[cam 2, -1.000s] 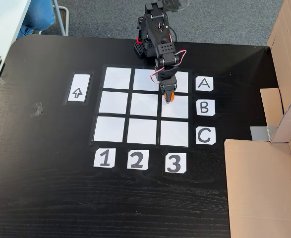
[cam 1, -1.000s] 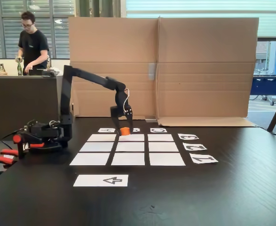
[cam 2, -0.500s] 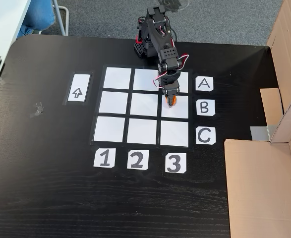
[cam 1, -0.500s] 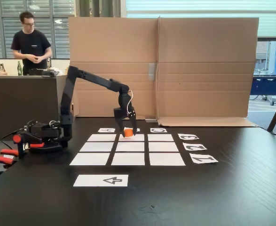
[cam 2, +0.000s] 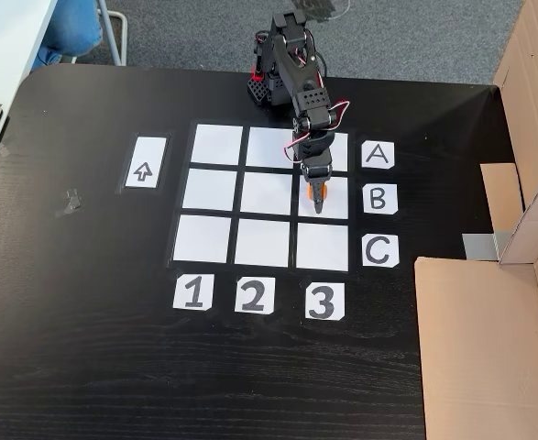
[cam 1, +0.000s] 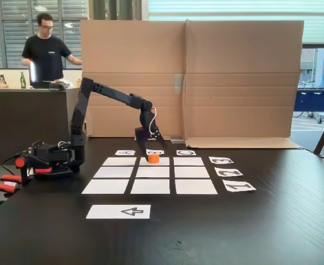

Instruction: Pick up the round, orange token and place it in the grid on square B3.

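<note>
The orange token (cam 1: 153, 159) stands on square B3 (cam 1: 160, 162) of the grid (cam 1: 150, 186), in the far middle cell as a fixed view from the table's front shows it. My gripper (cam 1: 152, 154) hangs right over it, open, with one finger on each side of the token. In a fixed view from above, the token (cam 2: 324, 193) peeks out beside the gripper (cam 2: 319, 200) on square B3 (cam 2: 337, 207), the cell in line with the B card (cam 2: 379, 198) and the 3 card (cam 2: 323, 302). The arm covers part of the grid (cam 2: 269, 192).
A white strip with a black arrow (cam 2: 145, 163) lies beside the grid. Tall cardboard walls (cam 1: 189, 77) stand behind the table, and cardboard (cam 2: 488, 339) lies at its side. Red-handled tools (cam 1: 7, 182) lie near the arm's base. A person (cam 1: 48, 52) stands behind a counter.
The gripper has carried the token down and a little further onto square B3, then opened; the token now rests on the paper. The person in the background has shifted.
</note>
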Available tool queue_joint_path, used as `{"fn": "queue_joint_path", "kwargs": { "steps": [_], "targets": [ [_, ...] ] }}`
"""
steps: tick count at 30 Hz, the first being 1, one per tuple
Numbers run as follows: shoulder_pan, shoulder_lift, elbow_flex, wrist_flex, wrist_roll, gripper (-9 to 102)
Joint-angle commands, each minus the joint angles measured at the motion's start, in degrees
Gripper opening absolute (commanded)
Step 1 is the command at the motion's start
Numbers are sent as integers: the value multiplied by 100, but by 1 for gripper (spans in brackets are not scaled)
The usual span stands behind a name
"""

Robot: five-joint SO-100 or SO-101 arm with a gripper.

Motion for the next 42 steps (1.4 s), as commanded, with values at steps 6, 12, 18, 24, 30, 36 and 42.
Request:
{"fn": "queue_joint_path", "kwargs": {
  "steps": [6, 12, 18, 24, 30, 36, 42],
  "targets": [
    [185, 2118, 1564, -1169, -62, 45],
    [439, 3990, 2874, -1688, -246, 56],
    [1274, 6346, 4140, -1881, -686, 63],
    [3305, 8244, 4491, -1661, -1187, 63],
    [6390, 9967, 5238, -2065, -1354, 63],
    [9149, 11391, 6240, -1890, -1371, 55],
    [11250, 11707, 6987, -1723, -1450, 7]
  ]
}}
